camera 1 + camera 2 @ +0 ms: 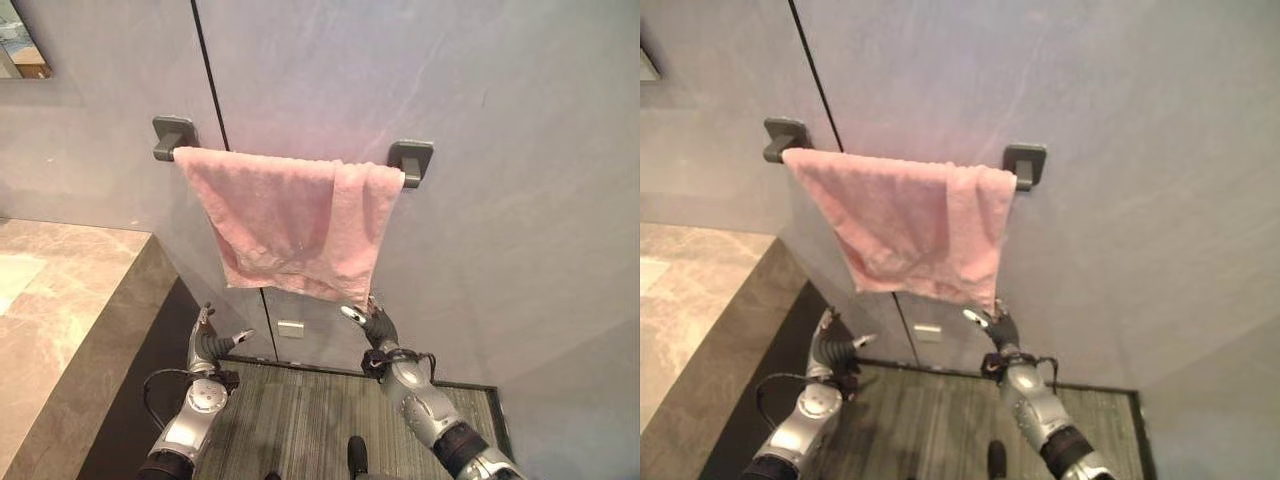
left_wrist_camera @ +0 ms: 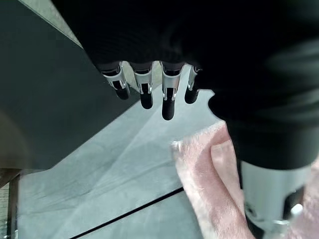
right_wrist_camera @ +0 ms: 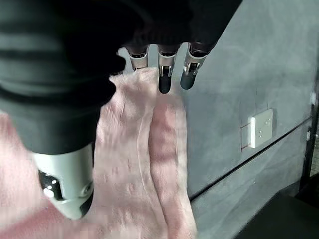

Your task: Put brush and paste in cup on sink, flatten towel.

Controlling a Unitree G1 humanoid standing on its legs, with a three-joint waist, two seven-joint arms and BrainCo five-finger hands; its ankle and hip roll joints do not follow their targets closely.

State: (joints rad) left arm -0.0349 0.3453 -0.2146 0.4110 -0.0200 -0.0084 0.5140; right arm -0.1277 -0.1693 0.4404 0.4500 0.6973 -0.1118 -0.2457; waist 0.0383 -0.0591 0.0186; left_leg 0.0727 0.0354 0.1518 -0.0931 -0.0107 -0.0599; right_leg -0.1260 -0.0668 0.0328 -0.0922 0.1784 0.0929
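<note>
still to flatten: pink towel [image 1: 290, 222] bunched over the rail [image 1: 412, 160], right hand [image 1: 368, 320] loosely spread at its lower corner, left hand [image 1: 212, 340] relaxed, empty.

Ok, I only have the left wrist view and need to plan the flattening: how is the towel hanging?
Observer: The pink towel hangs between two grey brackets, with its right end doubled over itself.
Operator: Where is the right hand?
Observer: The right hand is at the towel's lower right corner, fingers straight against the cloth.
Operator: Is my left hand touching it?
Observer: No, the left hand is open, below the lower left corner and apart from it.
</note>
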